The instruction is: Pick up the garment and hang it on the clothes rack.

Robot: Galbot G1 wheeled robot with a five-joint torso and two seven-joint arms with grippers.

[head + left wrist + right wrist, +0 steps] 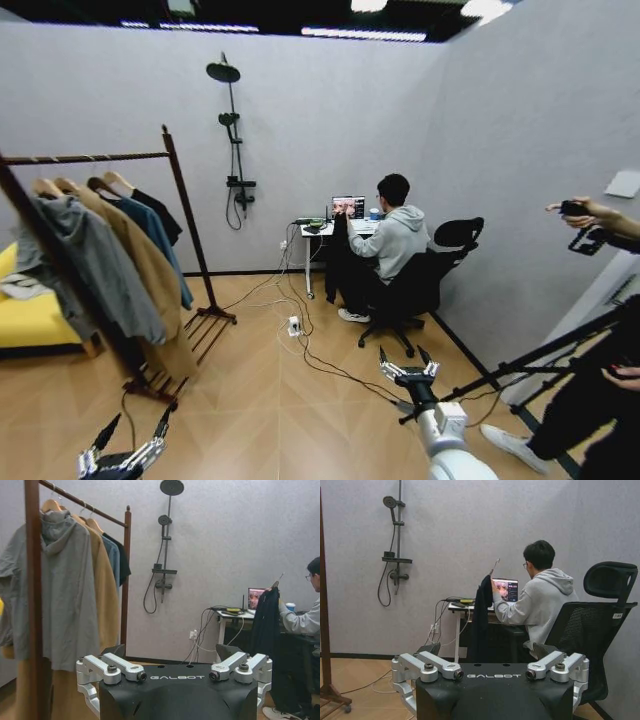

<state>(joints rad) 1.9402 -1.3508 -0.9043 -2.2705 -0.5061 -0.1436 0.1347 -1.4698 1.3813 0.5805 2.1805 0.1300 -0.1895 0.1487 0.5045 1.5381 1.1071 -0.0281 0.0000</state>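
The garment (pixel 337 258) is black and hangs from a light wooden hanger beside the small desk at the back wall. A seated person's hand holds it up by the hanger. It also shows in both wrist views, the garment (pixel 265 622) and the garment (pixel 481 612). The clothes rack (pixel 188 215) stands at the left, dark reddish-brown, its rail carrying several clothes. My left gripper (pixel 125 443) is open low at the left, far from both. My right gripper (pixel 405 362) is open and empty, pointing toward the desk. Each wrist view shows its own open jaws: left gripper (pixel 172 656), right gripper (pixel 487 652).
On the clothes rack (pixel 32 585) hang a grey hoodie (pixel 95 260), a tan coat (pixel 150 275), a blue jacket (pixel 160 235) and a short dark top. Cables and a power strip (pixel 294 325) lie on the floor. An office chair (pixel 420 285), a tripod (pixel 540 365) and a yellow sofa (pixel 25 320) border the open floor.
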